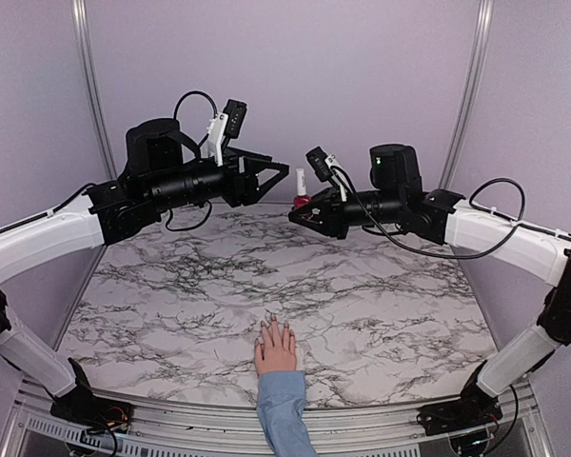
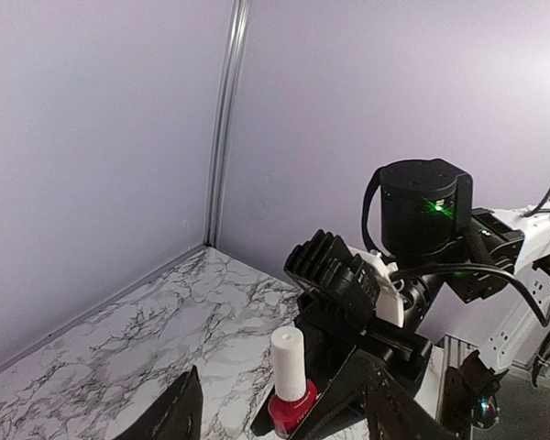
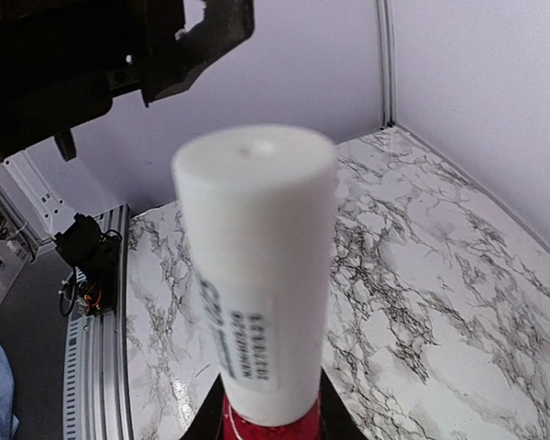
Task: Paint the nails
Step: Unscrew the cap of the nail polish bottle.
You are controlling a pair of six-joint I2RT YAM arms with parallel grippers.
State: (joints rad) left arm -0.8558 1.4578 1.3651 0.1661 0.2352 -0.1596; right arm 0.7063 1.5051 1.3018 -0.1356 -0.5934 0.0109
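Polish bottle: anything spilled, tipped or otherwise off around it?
Nothing stands out. The polish bottle sits roughly upright in the right end effector, white cap on, with no polish visible on the marble table. The left end effector is open near the cap, and the hand lies flat at the near edge.

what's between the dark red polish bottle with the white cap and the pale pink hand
Nothing but bare white marble tabletop between bottle and hand, shown in the top view.
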